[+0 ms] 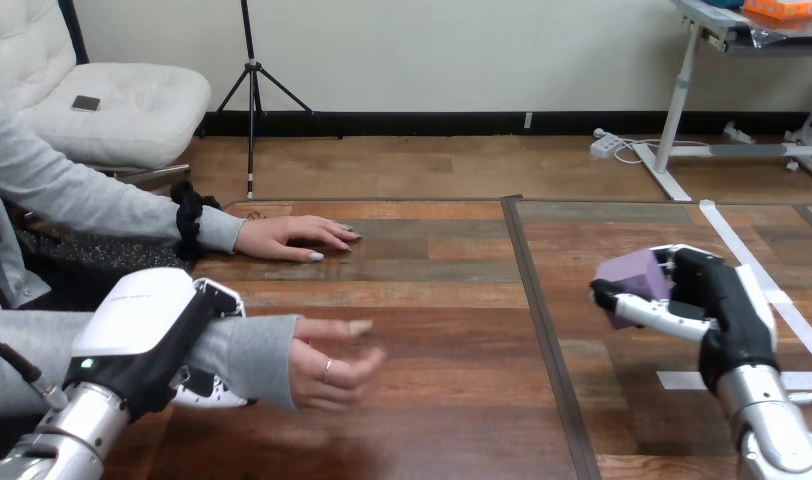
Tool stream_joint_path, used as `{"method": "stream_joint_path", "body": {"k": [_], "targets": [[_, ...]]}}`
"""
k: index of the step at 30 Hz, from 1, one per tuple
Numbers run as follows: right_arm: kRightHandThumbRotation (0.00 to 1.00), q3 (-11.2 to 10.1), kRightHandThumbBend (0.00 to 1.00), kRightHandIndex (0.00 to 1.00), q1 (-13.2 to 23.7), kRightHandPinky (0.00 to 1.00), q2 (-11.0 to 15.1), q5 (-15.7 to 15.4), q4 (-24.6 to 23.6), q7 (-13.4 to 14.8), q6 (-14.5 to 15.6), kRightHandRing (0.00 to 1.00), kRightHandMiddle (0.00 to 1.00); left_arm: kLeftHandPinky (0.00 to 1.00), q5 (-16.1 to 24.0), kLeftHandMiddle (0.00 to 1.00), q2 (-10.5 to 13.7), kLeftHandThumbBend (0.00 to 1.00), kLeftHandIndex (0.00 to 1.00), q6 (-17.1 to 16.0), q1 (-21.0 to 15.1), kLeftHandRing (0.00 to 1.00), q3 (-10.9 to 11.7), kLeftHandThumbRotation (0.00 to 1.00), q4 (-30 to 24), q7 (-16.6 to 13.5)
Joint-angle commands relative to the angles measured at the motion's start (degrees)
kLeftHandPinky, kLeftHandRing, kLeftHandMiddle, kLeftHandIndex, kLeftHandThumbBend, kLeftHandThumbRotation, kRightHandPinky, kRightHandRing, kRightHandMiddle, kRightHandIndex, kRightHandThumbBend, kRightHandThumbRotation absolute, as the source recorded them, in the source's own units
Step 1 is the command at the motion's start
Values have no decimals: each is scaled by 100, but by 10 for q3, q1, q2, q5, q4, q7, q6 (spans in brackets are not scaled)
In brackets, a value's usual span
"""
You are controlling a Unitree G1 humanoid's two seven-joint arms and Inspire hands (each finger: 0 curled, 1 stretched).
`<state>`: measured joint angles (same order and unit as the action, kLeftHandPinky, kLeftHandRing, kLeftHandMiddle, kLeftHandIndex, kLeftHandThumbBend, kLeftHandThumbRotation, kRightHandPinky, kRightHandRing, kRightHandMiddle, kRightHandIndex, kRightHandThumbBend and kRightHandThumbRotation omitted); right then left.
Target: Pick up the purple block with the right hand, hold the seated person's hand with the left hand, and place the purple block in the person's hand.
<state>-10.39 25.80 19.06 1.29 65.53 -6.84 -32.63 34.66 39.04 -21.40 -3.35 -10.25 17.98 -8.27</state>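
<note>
My right hand (717, 300) is at the right, above the table, shut on the purple block (632, 273). The block sits between its thumb below and its fingers behind, and its left face shows. At the lower left, my left hand (177, 335) is curled round the person's grey-sleeved wrist (247, 350), with fingers (212, 392) showing beneath the sleeve. The person's hand (332, 365) sticks out to the right of my left hand, palm turned sideways and fingers loosely bent, holding nothing. A wide stretch of table lies between that hand and the block.
The person's other hand (294, 238) lies flat on the table further back at the left. A dark seam (542, 330) runs down the tabletop between the two sides. White tape strips (772, 300) cross the table by my right hand.
</note>
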Motion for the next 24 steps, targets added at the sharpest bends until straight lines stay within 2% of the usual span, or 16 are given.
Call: {"method": "stream_joint_path", "body": {"k": [1, 14, 24], "targets": [[0, 1, 76, 46, 38, 35, -16, 6, -41, 4, -17, 38, 43, 18, -13, 29, -23, 71, 30, -24, -79, 23, 21, 0, -60, -17], [0, 1, 76, 45, 42, 34, -40, 13, -57, 5, -10, 37, 43, 16, -18, 28, -38, 70, 29, -22, -103, 21, 19, 0, -61, -7], [0, 3, 76, 45, 43, 33, -61, 13, -66, 9, -20, 37, 42, 15, -22, 28, -52, 70, 29, -21, -118, 21, 17, 0, -57, -4]]}}
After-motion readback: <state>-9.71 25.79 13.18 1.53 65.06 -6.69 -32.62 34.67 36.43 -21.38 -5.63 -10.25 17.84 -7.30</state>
